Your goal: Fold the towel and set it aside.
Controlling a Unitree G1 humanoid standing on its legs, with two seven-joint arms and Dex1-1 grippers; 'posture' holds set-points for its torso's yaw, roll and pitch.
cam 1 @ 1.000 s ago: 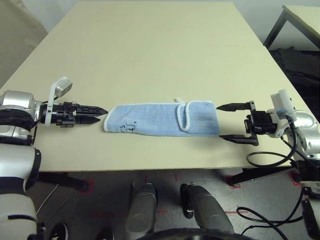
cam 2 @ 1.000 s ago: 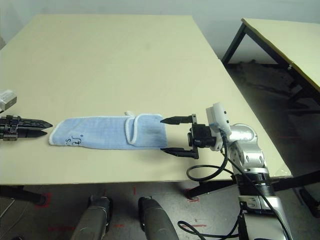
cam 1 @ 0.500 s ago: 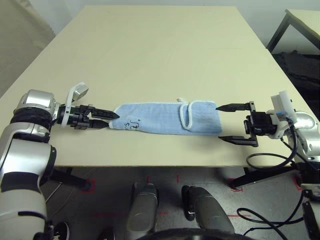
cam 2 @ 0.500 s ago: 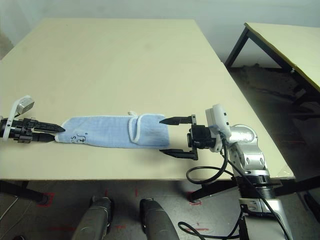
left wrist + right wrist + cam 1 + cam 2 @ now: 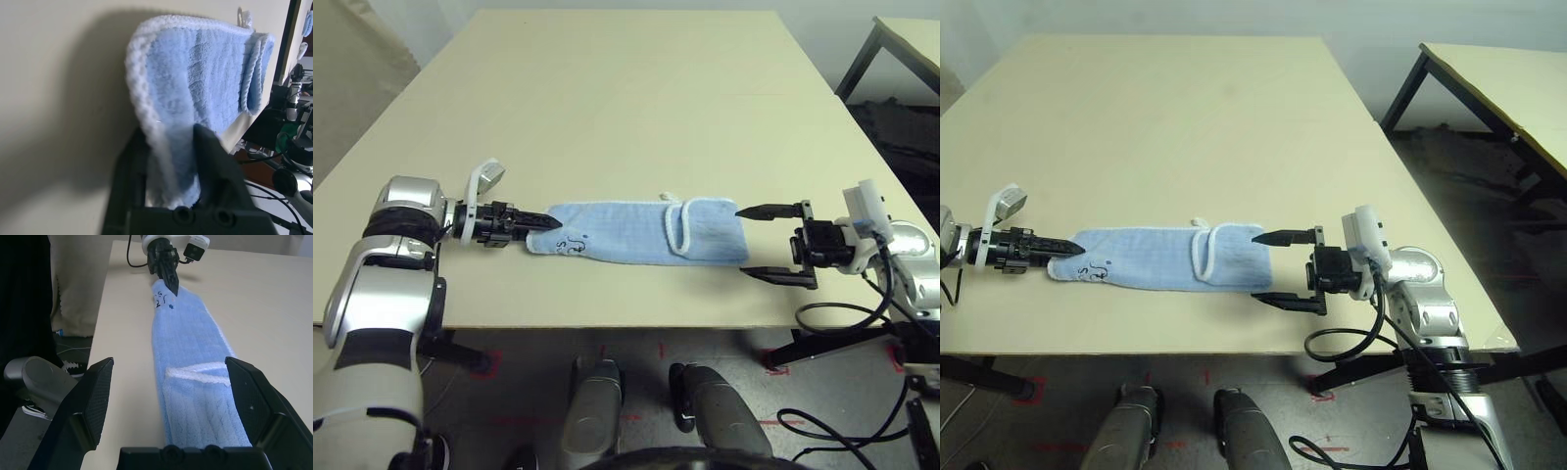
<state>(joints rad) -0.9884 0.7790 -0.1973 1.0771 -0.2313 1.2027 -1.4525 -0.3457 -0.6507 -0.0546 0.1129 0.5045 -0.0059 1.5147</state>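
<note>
Towel (image 5: 641,232), light blue with white edging, lying in a long folded strip across the near part of the table (image 5: 626,88), its left end between the closing fingers of the left gripper (image 5: 546,223), the right gripper (image 5: 756,240) spread wide just beside its right end.

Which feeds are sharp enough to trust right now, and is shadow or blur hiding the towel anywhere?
Left eye view: even light, no glare, towel crisp from end to end. Left wrist view: the left end effector and the towel hem between its fingers are blurred, a soft shadow lies on the table beside the cloth, terry farther out is sharp. Right wrist view: the right end effector's fingers are soft, the towel is clear.
</note>
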